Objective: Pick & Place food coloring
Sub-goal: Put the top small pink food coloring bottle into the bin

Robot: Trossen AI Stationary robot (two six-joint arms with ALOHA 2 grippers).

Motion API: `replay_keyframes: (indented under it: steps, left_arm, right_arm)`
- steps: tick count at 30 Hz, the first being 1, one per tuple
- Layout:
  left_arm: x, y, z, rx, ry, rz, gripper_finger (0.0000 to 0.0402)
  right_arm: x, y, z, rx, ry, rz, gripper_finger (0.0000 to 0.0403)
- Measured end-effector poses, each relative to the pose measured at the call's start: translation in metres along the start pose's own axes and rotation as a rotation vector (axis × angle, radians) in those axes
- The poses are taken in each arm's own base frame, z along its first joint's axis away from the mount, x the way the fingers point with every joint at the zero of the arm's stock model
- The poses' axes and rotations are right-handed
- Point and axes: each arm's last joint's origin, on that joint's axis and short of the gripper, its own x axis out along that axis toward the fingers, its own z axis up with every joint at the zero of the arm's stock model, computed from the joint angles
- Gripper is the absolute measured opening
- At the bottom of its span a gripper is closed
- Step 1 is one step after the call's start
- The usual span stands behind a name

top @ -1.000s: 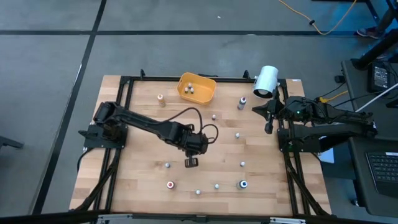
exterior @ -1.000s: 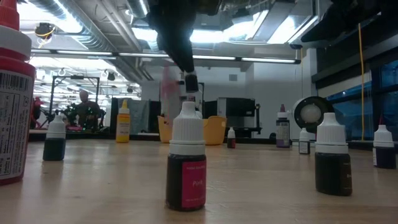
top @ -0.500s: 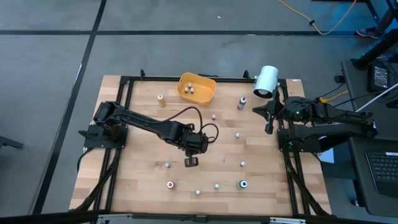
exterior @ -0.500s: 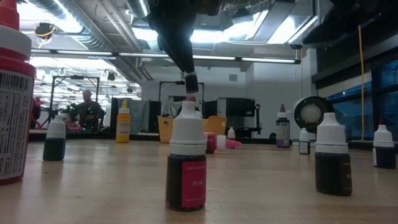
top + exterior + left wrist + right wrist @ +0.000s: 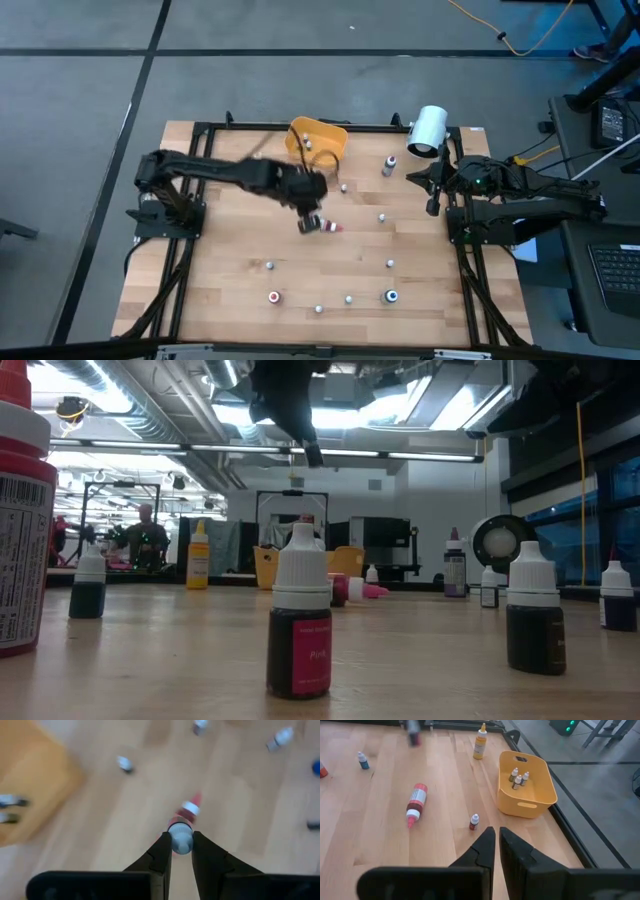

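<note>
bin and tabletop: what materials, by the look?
The orange bin: probably moulded plastic, with a smooth, even colour, thin walls and a cut-out handle slot. The tabletop: wood, likely butcher-block, with visible grain, jointed strips and a light satin finish.

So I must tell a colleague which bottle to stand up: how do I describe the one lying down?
Start at the orange bowl, then come toward the table's middle, beside the left gripper holding a tiny bottle. The red and pink bottle there is the only one lying on its side.
</note>
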Motion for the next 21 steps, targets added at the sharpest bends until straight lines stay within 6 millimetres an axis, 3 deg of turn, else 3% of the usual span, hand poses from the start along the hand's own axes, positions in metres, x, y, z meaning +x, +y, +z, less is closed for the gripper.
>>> replay_keyframes:
  steps: [5,10,15,21]
  left_arm:
    - [-0.028,0.049,0.008,-0.056,-0.054,0.053,0.0054]
    - [-0.043,0.099,0.013,-0.072,-0.079,0.115,0.0054]
    - [-0.041,0.143,0.015,-0.054,-0.060,0.109,0.0054]
    - [-0.025,0.185,0.014,-0.014,-0.006,0.098,0.0054]
  right_arm:
    - [0.000,0.000,0.000,-0.001,-0.003,-0.001,0.0030]
    - [0.000,0.000,0.002,0.005,-0.024,-0.003,0.0030]
    - [0.000,0.000,0.003,0.029,-0.030,-0.003,0.0030]
    - [0.000,0.000,0.003,0.034,-0.029,-0.003,0.0030]
